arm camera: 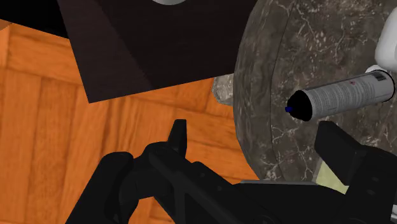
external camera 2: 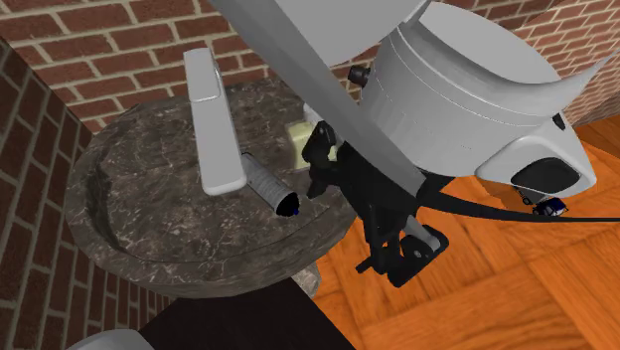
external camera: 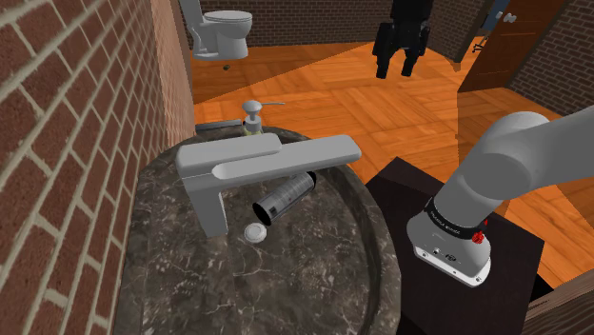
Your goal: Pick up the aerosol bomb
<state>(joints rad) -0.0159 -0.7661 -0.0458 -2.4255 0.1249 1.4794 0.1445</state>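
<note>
In the shoulder view the faucet spout (external camera: 271, 157) covers the far end of the aerosol can (external camera: 286, 197), so one end and part of its body show in the sink (external camera: 171, 276), whose near rim the bottom edge cuts off. The soap dispenser (external camera: 252, 116) shows just its pump and neck above the faucet. The top edge cuts the toilet (external camera: 224, 24) and the wrist above the claw (external camera: 396, 68). In the second exterior view the arm (external camera 2: 447, 89) hides the sink's right side and most of a pale yellow object (external camera 2: 298, 134), too little to name. The can's print is too small to read.
</note>
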